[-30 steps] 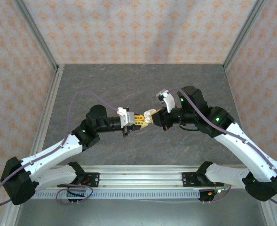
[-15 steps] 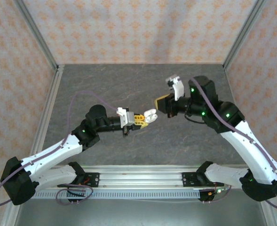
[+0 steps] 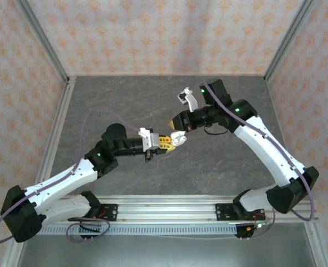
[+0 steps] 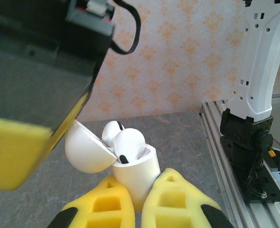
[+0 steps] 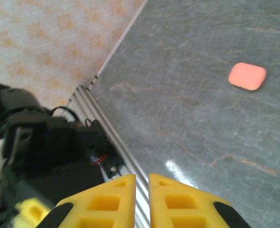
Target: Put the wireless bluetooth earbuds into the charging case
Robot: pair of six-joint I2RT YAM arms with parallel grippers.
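Open white charging case [image 4: 139, 172], two white earbuds [image 4: 128, 142] inside | left jaws clamp it | right jaws together | perhaps a pink case [image 5: 246, 76] on tabletop [image 5: 201, 123]

White earbuds [image 4: 129, 142], white case [image 4: 136, 175], coral-pink case [image 5: 247, 76]

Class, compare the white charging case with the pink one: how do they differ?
The white case is open; the pink case looks shut. The white case is clamped in the left gripper's jaws; the pink case lies on the table. Both are rounded.
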